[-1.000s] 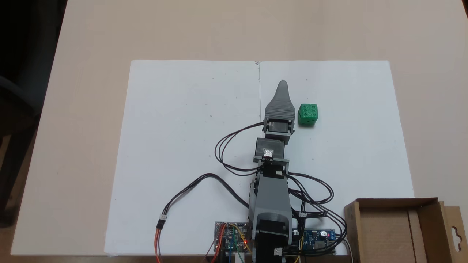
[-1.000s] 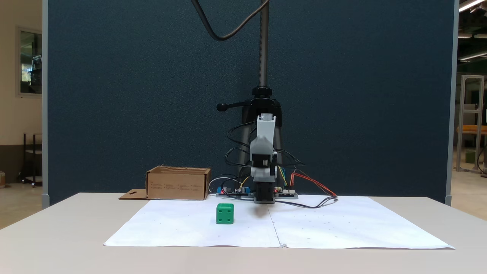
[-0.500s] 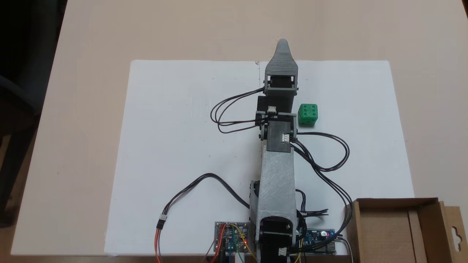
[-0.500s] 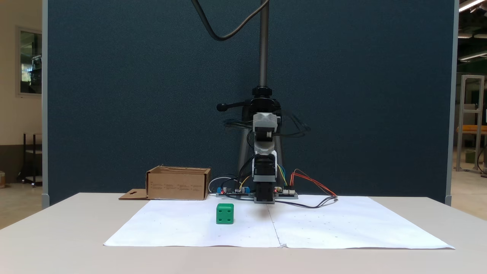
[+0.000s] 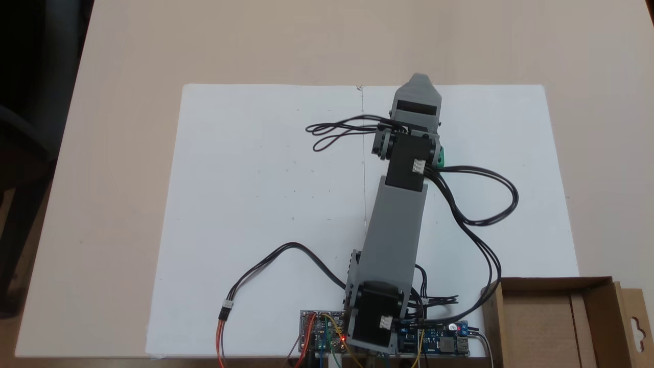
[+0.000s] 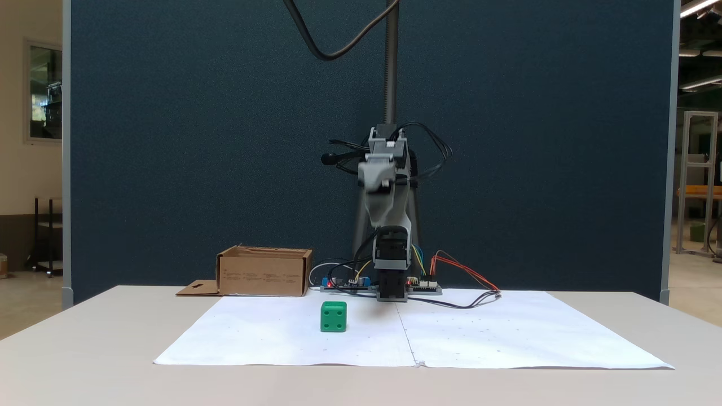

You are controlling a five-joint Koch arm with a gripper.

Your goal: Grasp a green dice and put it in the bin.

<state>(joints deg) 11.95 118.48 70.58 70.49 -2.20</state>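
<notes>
The arm reaches out high over the white paper (image 5: 265,179), its gripper (image 5: 419,82) raised well above the green dice (image 6: 333,316), which sits on the paper; whether the gripper is open cannot be told. The bin (image 5: 557,322) stands at the desk's (image 5: 127,61) corner

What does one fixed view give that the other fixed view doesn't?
In a fixed view: the bin's open top and inner floor, and the arm covering all but a sliver of the green dice.
In a fixed view: the green dice whole, resting on the white paper, the arm raised well above it, and a blue partition behind.
Shared: the green dice lies on the white paper, outside the bin.
</notes>
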